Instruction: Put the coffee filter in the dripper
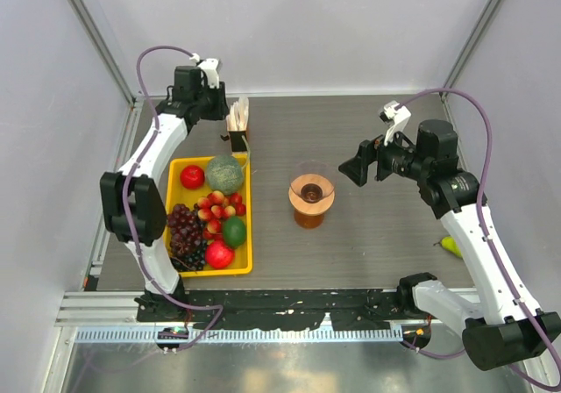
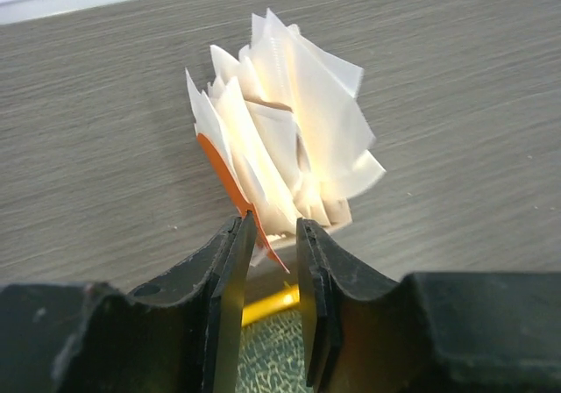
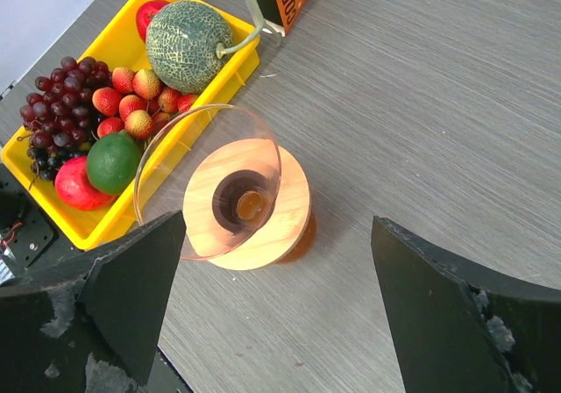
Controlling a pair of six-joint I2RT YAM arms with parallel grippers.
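At the papers [image 2: 285,130], left gripper [image 2: 273,228] (barely parted) maybe pinches.

A small round dripper [image 1: 311,191], with a clear cone bowl above a tan wooden ring collar, stands upright at mid-table on a small glass jug of amber liquid, its dark centre hole showing through the bowl. The thin white paper coffee filter [image 2: 320,103] stands upright at the table's back, left of centre, fanned among other cream-white sheets

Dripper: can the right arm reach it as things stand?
Probably yes: the right gripper is open and aimed at the dripper, with nothing standing between them.
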